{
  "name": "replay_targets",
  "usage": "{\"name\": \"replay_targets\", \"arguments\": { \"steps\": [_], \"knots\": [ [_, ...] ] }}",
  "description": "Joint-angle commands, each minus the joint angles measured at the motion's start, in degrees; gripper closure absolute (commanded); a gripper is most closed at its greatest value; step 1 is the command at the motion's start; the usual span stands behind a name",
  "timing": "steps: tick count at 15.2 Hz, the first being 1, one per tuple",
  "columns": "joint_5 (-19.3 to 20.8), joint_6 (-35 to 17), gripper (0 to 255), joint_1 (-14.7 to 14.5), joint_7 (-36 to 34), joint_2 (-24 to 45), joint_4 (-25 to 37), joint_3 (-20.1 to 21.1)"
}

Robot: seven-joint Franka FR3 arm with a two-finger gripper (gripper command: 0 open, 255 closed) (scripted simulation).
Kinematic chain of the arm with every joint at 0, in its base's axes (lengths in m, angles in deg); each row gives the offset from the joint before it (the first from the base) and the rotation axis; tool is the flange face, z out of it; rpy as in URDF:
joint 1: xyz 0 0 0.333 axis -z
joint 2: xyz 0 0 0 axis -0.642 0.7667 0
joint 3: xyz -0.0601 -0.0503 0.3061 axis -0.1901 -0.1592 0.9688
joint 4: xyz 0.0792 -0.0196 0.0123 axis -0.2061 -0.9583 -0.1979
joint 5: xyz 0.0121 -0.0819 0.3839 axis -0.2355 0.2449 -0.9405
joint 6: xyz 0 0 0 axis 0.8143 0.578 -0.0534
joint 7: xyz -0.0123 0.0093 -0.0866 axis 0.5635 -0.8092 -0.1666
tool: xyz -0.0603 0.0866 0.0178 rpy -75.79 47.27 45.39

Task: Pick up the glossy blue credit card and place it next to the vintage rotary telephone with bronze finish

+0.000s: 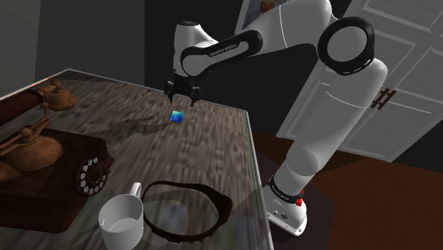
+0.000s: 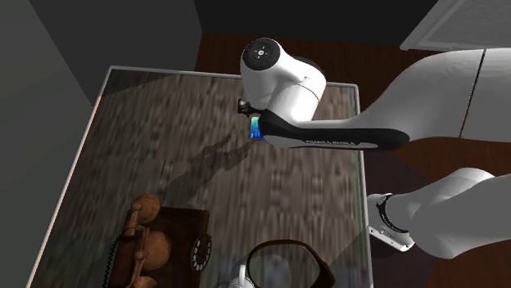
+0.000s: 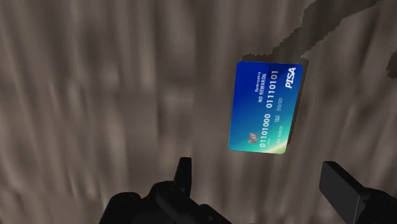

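- Shoulder view: the gripper [image 1: 183, 94] hangs tips-down over the bench [image 1: 220, 149]. The blue card [image 1: 176, 116] lies flat just beneath it, at about 6 o'clock.
- From this angle it is hard to tell whether the tips touch the card.
- The bronze-brown phone [image 1: 50, 156] sits at roughly 8 o'clock from the card, well apart from it.
- A white mug [image 1: 122, 216] and a dark ring [image 1: 213, 197] lie near 6 o'clock from the card, by the bench's near edge.
- Second exterior view: the arm [image 2: 327, 139] crosses above the card [image 2: 255, 127], so just a sliver of blue peeks out at its edge.
- The phone [image 2: 164, 241] lies at about 7 o'clock from that sliver, well apart, with bare bench [image 2: 164, 123] between them.
- Wrist view: the gripper [image 3: 261, 184] has its fingers [image 3: 340, 184] standing apart.
- The card [image 3: 265, 107] rests flat on the bench beyond the fingertips, in line with the gap but nearer one finger. Neither finger touches it.
- Progress: the task looks to be at its start. The gripper is lined up over the card but has not yet grasped it.
- What is left is the descent, the closing on a thin flat card, the lift, the carry toward the phone, and the set-down beside it.
- The grasp seems the tricky part, since the card offers little edge to catch.
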State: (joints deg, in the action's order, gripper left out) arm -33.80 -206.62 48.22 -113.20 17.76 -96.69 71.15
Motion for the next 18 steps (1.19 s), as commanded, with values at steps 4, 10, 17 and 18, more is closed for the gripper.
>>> {"name": "replay_targets", "arguments": {
  "steps": [4,10,17,18],
  "knots": [
    [3.0,-2.4,0,-0.2,-4.7,5.1,2.2,-0.7],
    [4.4,-5.4,0,-0.1,-5.6,7.3,1.2,-1.2],
    [4.4,-5.4,255,-0.1,-5.6,7.3,1.2,-1.2],
    [4.4,-5.4,255,-0.1,-5.6,7.3,1.2,-1.2]
  ]
}}
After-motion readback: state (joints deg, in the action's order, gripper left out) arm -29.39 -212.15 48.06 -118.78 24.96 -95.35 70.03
